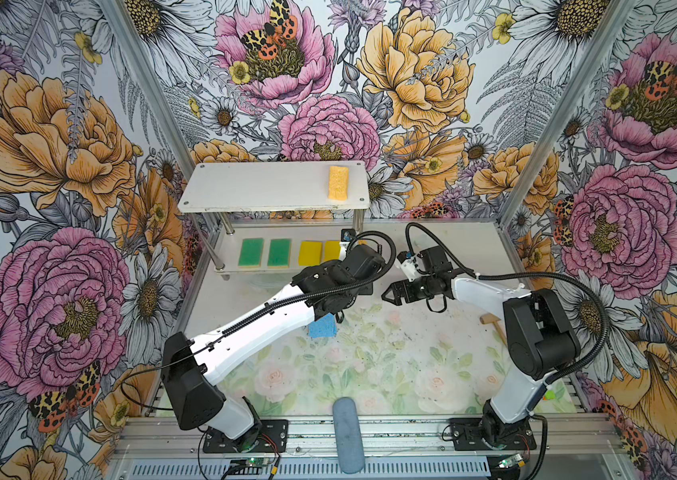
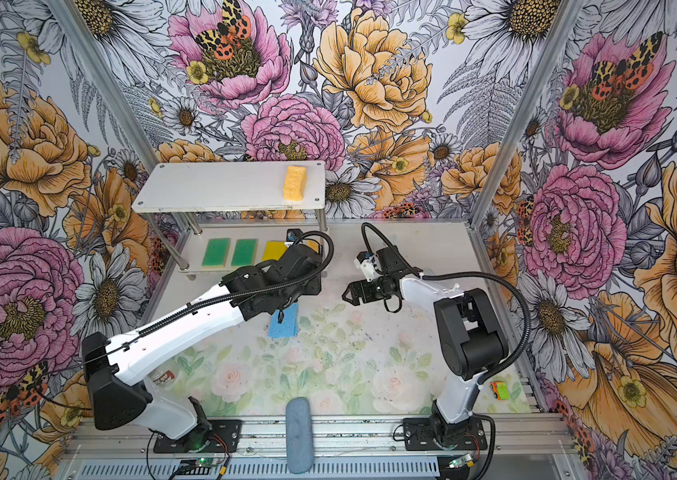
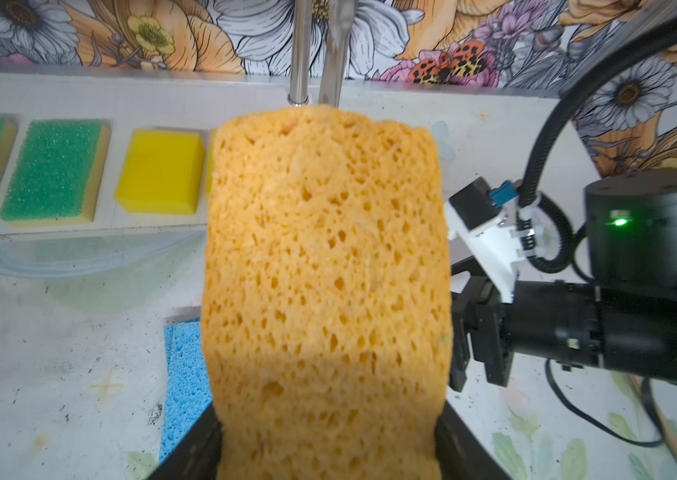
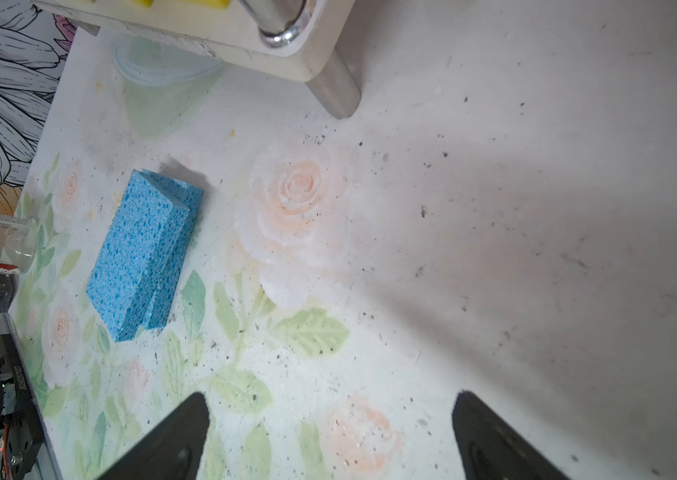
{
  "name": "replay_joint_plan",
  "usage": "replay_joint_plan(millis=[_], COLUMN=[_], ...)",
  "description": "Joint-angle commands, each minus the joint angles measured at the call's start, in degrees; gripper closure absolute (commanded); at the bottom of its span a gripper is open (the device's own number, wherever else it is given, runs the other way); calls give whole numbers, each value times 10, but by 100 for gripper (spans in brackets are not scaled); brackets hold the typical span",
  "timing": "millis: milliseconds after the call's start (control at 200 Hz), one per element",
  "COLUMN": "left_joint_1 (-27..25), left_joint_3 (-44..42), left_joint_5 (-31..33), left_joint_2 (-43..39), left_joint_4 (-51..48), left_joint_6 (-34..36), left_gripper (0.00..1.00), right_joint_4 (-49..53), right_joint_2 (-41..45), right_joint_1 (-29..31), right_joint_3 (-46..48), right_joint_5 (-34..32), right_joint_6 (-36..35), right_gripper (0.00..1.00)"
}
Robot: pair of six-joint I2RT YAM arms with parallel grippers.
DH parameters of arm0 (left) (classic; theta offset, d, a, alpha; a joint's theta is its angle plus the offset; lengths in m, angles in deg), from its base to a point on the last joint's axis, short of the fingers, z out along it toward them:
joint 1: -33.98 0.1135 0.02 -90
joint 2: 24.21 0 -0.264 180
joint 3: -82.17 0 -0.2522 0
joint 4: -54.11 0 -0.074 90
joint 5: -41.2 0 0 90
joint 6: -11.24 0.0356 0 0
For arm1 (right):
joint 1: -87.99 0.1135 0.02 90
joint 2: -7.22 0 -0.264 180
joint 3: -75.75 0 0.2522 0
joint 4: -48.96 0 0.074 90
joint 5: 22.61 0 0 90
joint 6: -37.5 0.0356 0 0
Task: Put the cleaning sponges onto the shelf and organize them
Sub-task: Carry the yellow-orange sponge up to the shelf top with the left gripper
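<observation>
Five of the eight cleaning sponges were already on the shelf (image 1: 226, 224), which stood in the upper centre of both top views. On its lower board (image 3: 79, 99) the two green-topped sponges (image 1: 251, 251) lay side by side at the left. The two yellow sponges (image 1: 310, 252) followed to their right in the same row, the far one partly hidden behind the left arm. The top board (image 2: 220, 187) carried only the shelved orange sponge (image 1: 338, 183), near its right end, and the rest of that board was bare. The sixth sponge was off the table: the left gripper (image 3: 328, 419) had its fingers (image 3: 187, 453) pinching the held orange sponge (image 3: 328, 249) from both sides, just in front of the shelf's lower right corner in the top views. The two blue sponges (image 4: 141, 249) lay on the table (image 1: 390, 361) at the centre of the top views, one leaning against the other and partly under the left arm. The right gripper (image 4: 332, 415) hovered right of centre, near them, with its fingers spread wide and nothing between them. The sorting looked a little past halfway. The held sponge probably belonged beside its match on the top board. After that only the blue pair would need shelving, likely on the bare left part of the same board.
</observation>
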Motion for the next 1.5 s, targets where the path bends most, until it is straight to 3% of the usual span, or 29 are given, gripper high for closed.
replay_joint_plan(millis=[0, 335, 871, 1201, 1496], left_joint_1=[15, 55, 172, 246, 268], left_joint_3=[36, 134, 249, 305, 342], left_joint_5=[-25, -44, -26, -68, -91], left_joint_2=[-15, -38, -39, 14, 63], left_joint_4=[-28, -31, -36, -38, -42], left_joint_6=[57, 143, 181, 185, 187], left_gripper=[53, 53, 52, 51, 51], right_joint_4=[-16, -25, -28, -29, -29], right_joint_2=[-12, -5, -10, -11, -6], right_joint_1=[2, 7, 16, 24, 27], right_joint_3=[-12, -10, -14, -20, -14], right_joint_5=[13, -8, -18, -23, -29], right_joint_6=[3, 7, 18, 22, 23], right_gripper=[6, 4, 5, 5, 4])
